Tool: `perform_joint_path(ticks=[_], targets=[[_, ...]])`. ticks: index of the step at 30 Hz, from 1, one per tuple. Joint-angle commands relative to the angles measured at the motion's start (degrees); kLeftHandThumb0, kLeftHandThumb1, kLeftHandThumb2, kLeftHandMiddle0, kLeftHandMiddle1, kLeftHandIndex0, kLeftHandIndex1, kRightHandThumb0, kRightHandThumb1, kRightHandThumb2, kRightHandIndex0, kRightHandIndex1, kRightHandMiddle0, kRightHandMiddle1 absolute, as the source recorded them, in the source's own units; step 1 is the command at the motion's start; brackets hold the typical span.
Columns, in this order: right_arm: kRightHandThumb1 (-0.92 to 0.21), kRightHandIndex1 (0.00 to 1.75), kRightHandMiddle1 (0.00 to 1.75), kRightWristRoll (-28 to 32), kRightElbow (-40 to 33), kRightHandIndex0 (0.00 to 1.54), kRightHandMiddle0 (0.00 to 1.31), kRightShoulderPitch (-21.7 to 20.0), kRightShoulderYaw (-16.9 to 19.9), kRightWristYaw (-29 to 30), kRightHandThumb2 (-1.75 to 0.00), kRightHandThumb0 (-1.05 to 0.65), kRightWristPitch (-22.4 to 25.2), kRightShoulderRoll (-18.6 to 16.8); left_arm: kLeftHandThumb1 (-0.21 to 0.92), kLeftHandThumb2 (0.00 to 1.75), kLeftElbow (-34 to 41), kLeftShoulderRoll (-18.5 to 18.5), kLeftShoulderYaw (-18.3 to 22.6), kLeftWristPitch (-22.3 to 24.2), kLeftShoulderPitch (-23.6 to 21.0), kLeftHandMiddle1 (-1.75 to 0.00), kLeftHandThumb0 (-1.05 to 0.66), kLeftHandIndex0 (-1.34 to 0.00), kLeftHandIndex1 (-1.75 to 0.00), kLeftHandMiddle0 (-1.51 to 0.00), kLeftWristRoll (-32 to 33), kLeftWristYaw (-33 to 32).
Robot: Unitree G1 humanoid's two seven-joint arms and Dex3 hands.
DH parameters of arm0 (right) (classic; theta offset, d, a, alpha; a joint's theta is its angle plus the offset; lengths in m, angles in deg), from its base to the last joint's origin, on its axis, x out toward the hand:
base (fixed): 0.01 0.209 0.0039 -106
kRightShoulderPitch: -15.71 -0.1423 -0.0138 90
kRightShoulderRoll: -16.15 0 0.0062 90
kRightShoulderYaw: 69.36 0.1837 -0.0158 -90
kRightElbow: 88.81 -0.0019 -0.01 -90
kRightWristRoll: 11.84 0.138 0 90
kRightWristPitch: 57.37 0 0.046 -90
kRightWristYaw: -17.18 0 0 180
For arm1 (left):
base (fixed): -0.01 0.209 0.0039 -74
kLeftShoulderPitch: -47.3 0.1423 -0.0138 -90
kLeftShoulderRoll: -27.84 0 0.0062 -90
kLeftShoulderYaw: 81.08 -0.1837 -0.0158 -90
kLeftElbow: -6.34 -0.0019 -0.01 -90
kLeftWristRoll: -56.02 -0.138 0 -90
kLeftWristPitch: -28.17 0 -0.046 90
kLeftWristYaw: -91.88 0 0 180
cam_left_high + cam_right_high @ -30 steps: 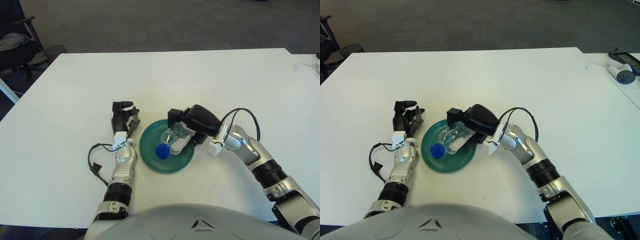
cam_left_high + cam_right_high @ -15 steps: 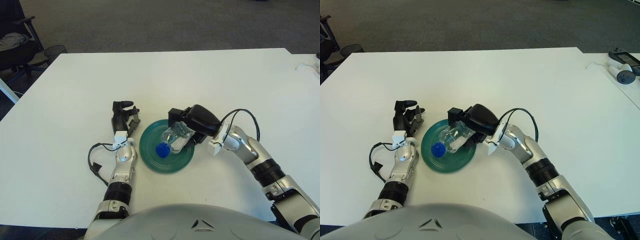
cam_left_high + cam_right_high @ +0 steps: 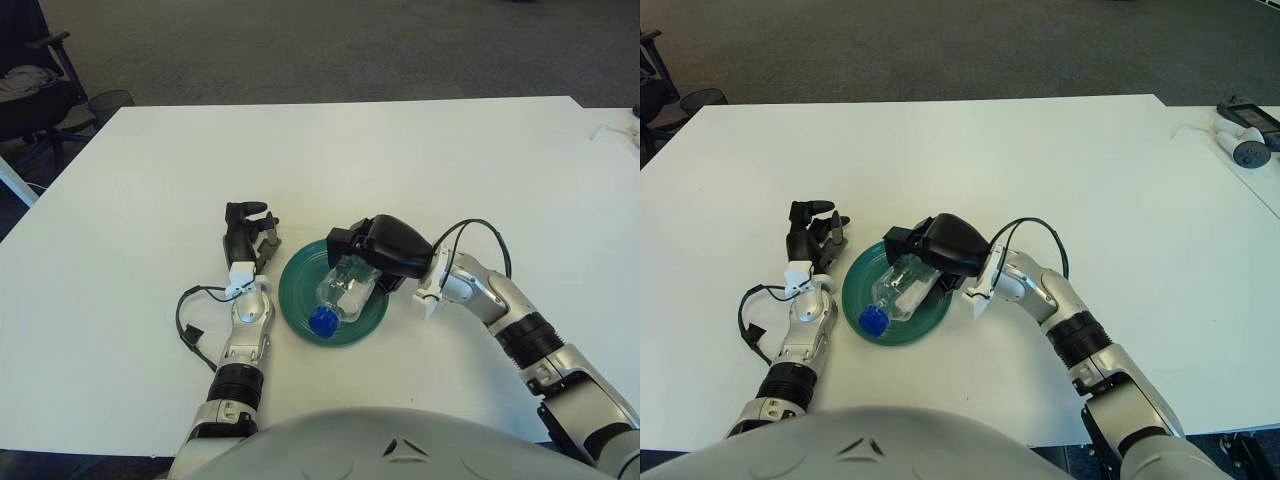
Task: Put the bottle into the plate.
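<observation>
On the white table, reading from the robot's left to its right: the left hand shows just beside the left rim of the green plate, apart from it, its dark fingers loosely curled and holding nothing; it takes no part in the work.

At centre lies the plate, and over it the clear bottle. The bottle's long axis runs on a diagonal: the blue cap points toward the robot and slightly to its left, reaching the near part of the plate, while the base end points away and to the right, into the right hand. Whether the bottle's body already touches the plate cannot be told from either eye.

To the right, the right hand covers the far right part of the plate, its fingers closed around the bottle's base end from above. This hand is plainly the nearer one; the bottle extends from it back toward the robot and leftward across the plate's middle.

Judgement: placement appears nearly complete. The coming move turns on this alignment: opening the fingers should leave the bottle lying within the rim, though a round body may roll toward the near edge.
</observation>
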Motion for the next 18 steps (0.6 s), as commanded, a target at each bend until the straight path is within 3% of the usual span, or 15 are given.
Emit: perform_joint_path(ticks=[1,18], targets=[[-0.39,1.75,1.75,-1.76,0.7,0.89,0.55,-1.77,-0.24,1.69,-1.22,-0.45,-0.62,-0.67,0.79,0.7,-3.7,-0.52,0.3,2.32,2.48,-1.22,-0.36,-0.27,-1.75,-0.62,-0.14,-0.24],[-0.36,1.75,1.75,-4.41,1.61,0.94,0.57,-1.79,-1.77,5.55,-1.26,-0.46,-1.01,-2.8,0.86,0.61,-3.72,-1.37,0.26,2.53,2.23,-1.21,-0.36,-0.23,-1.75,-0.61,0.57,-0.47]])
